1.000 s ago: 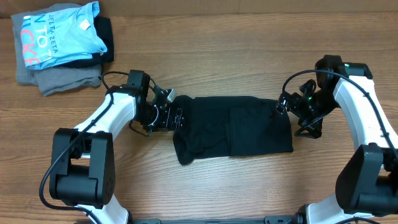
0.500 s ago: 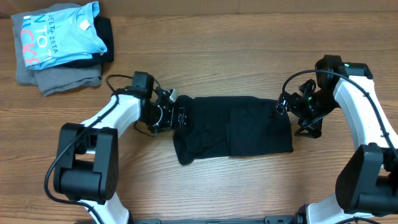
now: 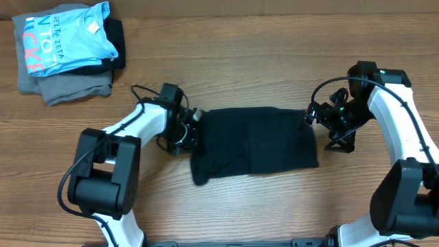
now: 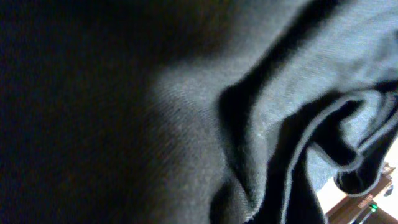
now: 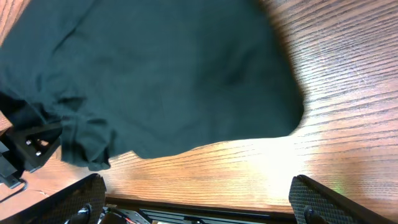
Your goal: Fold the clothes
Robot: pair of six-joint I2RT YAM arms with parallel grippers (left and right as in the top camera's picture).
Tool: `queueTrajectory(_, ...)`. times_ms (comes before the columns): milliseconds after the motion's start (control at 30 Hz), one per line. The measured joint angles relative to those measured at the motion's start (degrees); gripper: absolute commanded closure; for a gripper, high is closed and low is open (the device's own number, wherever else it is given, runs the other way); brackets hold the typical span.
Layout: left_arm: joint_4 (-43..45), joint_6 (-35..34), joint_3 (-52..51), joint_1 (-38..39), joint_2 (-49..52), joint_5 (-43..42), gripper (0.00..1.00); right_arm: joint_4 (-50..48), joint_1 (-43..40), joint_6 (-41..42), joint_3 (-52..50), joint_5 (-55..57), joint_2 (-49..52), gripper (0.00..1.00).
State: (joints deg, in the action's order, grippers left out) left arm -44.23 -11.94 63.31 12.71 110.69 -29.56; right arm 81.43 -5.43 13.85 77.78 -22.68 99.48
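The clothes point(image 3: 257, 140), a black T-shirt folded into a long band, lie across the middle of the wooden table. My left gripper point(image 3: 192, 134) sits at the band's left end, shut on bunched fabric. Its fingers are hidden in the left wrist view, which is filled by creased black cloth point(image 4: 186, 112). My right gripper point(image 3: 328, 129) hovers just off the band's right end, open, with nothing between its fingers. In the right wrist view the right gripper point(image 5: 199, 202) is over bare wood, and the clothes point(image 5: 155, 74) lie ahead of it.
A pile of folded garments sits at the far left corner: a light-blue shirt with white lettering point(image 3: 65, 34) on top, a grey one point(image 3: 68, 86) under it, and a dark one point(image 3: 118, 41) at the side. The table point(image 3: 260, 55) is brown wood.
My left gripper has come down onto the shirt's left end and shut on it. The left end has bunched and the right edge has shifted slightly left. The right arm has not moved.
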Motion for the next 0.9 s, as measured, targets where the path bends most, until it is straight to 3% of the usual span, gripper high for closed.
queueTrajectory(167,-12.5,-0.7,5.1,-6.9,0.5,9.6,0.96,-3.0,2.8,0.1,-0.3,0.0,0.0,0.00)
queueTrajectory(400,-28.0,-1.4,21.1,-13.0,1.0,18.6,0.96,-11.0,12.5,3.1,-0.4,0.0,0.0,0.00)
queueTrajectory(633,-37.6,-1.4,32.2,-9.2,0.2,19.5,0.96,-15.5,21.0,8.3,-0.4,1.5,0.9,0.00)
queueTrajectory(900,-38.3,-1.4,33.6,2.7,-1.5,19.1,0.96,-18.4,22.6,11.4,-0.5,2.5,8.0,0.00)
